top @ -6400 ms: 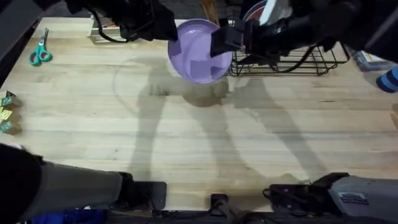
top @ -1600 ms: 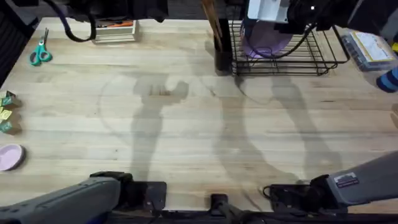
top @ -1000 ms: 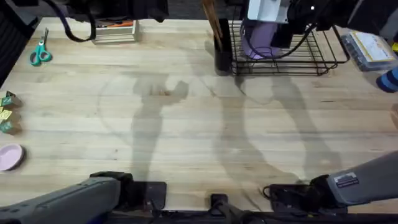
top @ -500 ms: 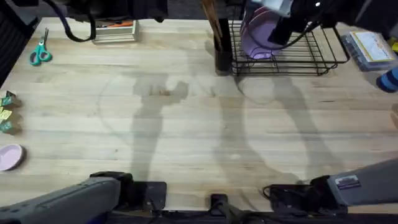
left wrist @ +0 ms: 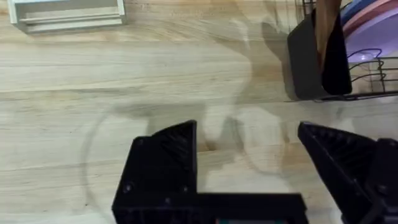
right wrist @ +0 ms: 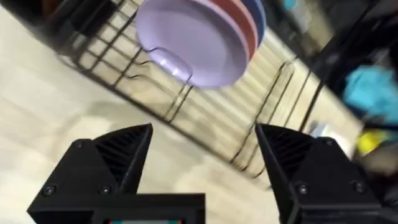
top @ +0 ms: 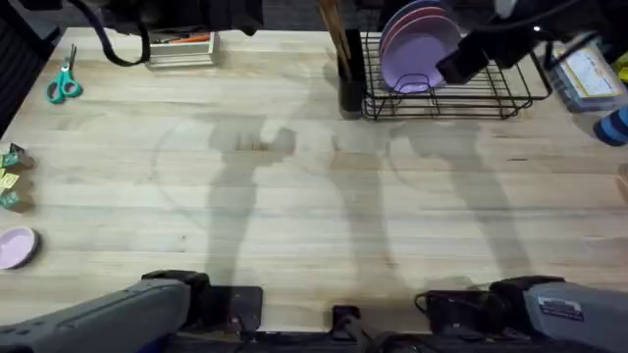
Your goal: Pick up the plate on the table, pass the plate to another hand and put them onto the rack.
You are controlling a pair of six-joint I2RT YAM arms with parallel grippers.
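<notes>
Now plate upright in rack, both end effectors spread, empty, table mid bare

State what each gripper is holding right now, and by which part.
Nothing is held. The left gripper and right gripper are both open and empty; the plate stands in the rack.
</notes>
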